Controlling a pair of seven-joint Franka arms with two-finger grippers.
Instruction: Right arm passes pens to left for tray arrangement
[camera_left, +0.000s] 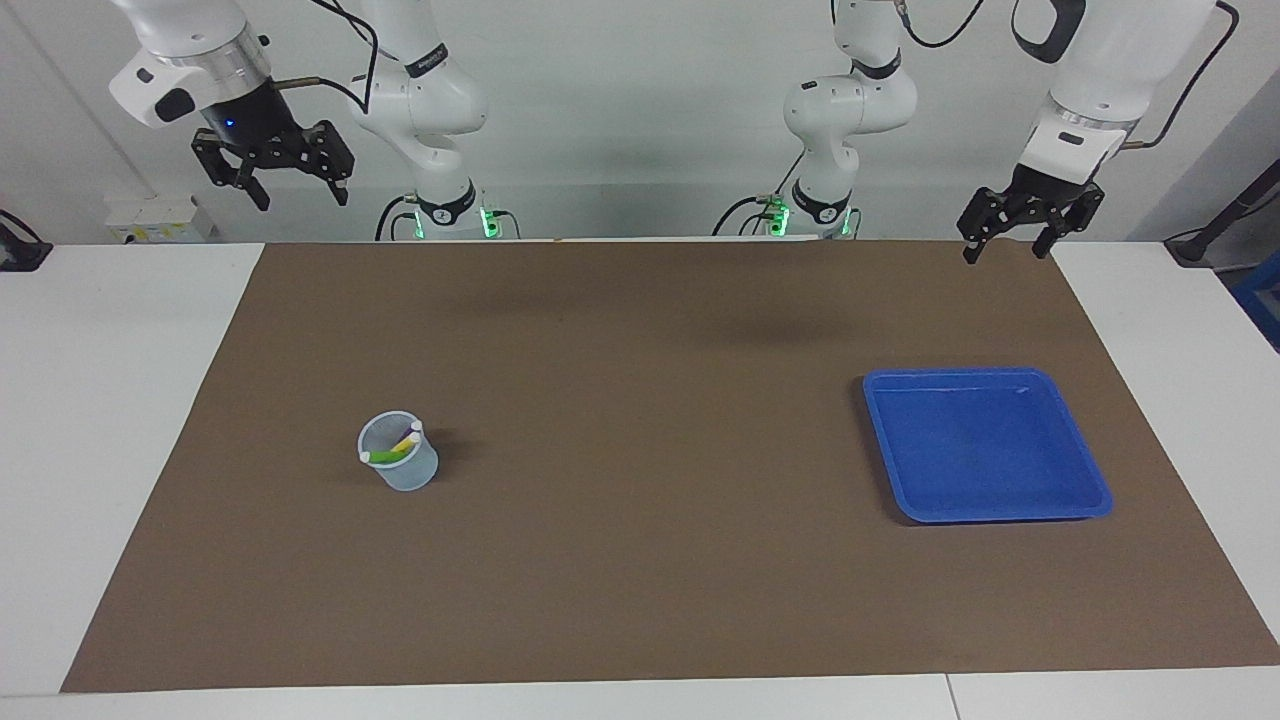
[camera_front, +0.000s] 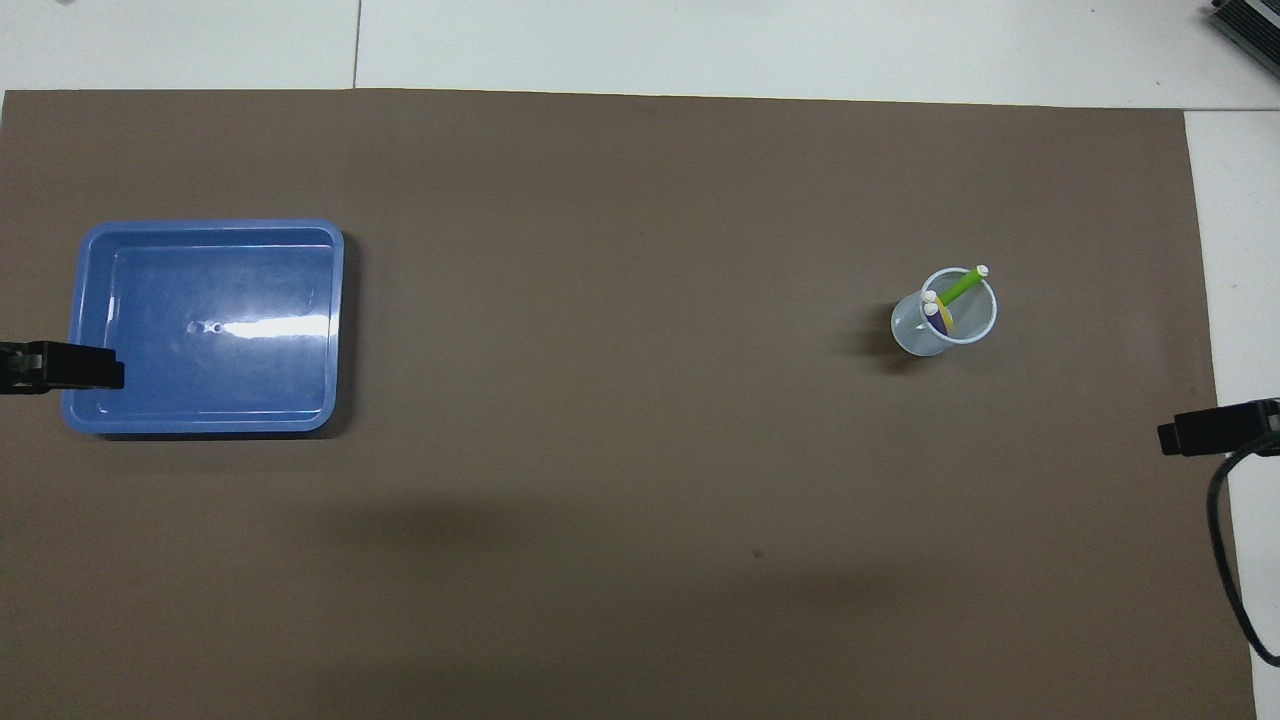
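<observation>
Pens (camera_left: 396, 447) stand in a cup (camera_left: 400, 468), well apart from the raised right gripper (camera_left: 296, 194), fingers spread. Left gripper (camera_left: 1008, 248), also spread and holding nothing, hangs near the mat's (camera_left: 640, 560) edge, apart from the tray (camera_left: 1096, 487).

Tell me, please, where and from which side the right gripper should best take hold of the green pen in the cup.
Probably by its whitish top end, coming from straight above: the green pen leans on the rim of the cup, its top sticking out clear of the other two pens. The right gripper is open.
</observation>
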